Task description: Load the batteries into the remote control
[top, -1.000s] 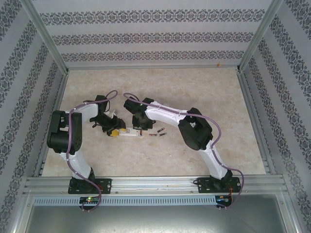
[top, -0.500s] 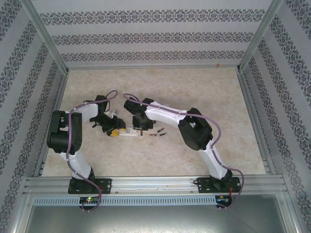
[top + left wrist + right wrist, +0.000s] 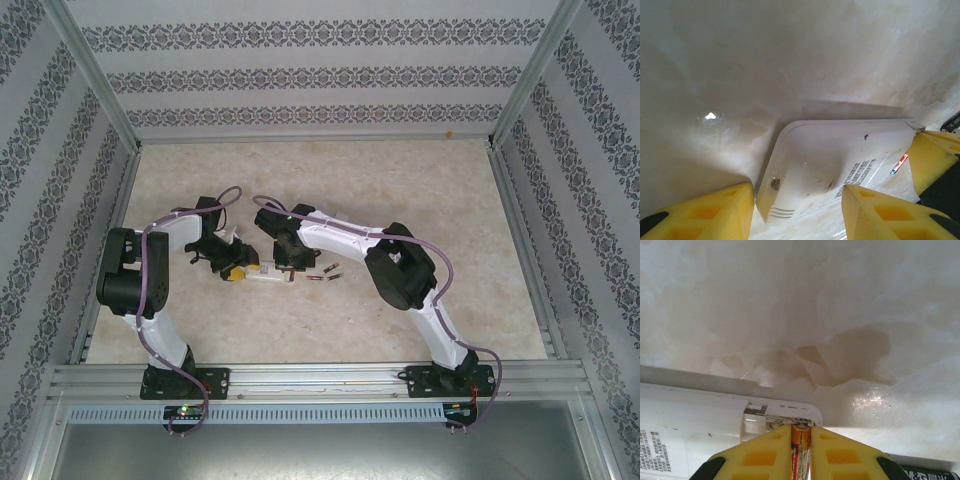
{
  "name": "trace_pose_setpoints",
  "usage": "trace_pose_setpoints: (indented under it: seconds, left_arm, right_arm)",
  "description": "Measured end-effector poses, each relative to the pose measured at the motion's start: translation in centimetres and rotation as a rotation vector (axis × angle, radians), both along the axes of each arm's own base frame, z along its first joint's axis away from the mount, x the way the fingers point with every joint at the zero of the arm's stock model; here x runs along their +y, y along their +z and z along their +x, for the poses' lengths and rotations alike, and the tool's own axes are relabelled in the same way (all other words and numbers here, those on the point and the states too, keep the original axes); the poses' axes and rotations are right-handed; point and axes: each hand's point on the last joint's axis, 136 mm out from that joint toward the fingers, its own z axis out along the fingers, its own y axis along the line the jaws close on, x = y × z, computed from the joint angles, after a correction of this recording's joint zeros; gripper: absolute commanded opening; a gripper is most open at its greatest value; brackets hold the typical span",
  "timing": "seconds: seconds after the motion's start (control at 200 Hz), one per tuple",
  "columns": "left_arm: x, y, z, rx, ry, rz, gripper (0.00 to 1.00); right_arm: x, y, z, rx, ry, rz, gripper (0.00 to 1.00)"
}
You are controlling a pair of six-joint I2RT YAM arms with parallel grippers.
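The white remote control (image 3: 265,276) lies back side up on the tabletop (image 3: 420,190), a little left of the middle. It points from the left edge toward the right edge.

The left gripper (image 3: 238,270) is at the left end of the remote control. In the left wrist view its yellow fingers (image 3: 705,212) sit on either side of the rounded end. One finger is just beside the corner and the other is over the back. It is not clear whether they squeeze the remote or only rest there.

The right gripper (image 3: 288,268) is at the right end. Its jaws are pressed tight on one battery (image 3: 801,447). The battery is orange with tiny red and blue print that is too small to read. Its tip is touching the metal spring (image 3: 799,423) in the open battery slot (image 3: 756,416).

Three more batteries (image 3: 325,272) lie loose on the tabletop just right of the remote control, close to each other. In the right wrist view one dark battery shows pale letters that look like "M&G", but it is cut off by the picture's edge.

A label (image 3: 860,172) on the remote's back has rows of small grey print that cannot be read. A little red and blue mark (image 3: 898,164) is beside it.
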Motion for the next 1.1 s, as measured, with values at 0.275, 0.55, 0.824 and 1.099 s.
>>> trace_pose_setpoints:
  seconds: [0.275, 0.55, 0.824, 1.099]
  left_arm:
    - [-0.1, 0.0, 0.0, -0.002, 0.000, -0.004, 0.51]
    - [-0.1, 0.1, 0.0, -0.002, 0.001, -0.007, 0.51]
    - [-0.1, 0.0, 0.0, -0.003, 0.000, -0.008, 0.50]
    - [-0.1, 0.1, 0.1, -0.003, 0.000, -0.011, 0.50]
  right_arm:
    - [-0.1, 0.0, -0.1, 0.007, -0.017, -0.002, 0.23]
    - [-0.3, 1.3, -0.3, 0.025, 0.004, -0.017, 0.29]
    - [-0.4, 1.7, 0.0, 0.025, 0.001, -0.015, 0.17]
    - [-0.5, 0.8, -0.8, 0.061, 0.004, -0.016, 0.16]
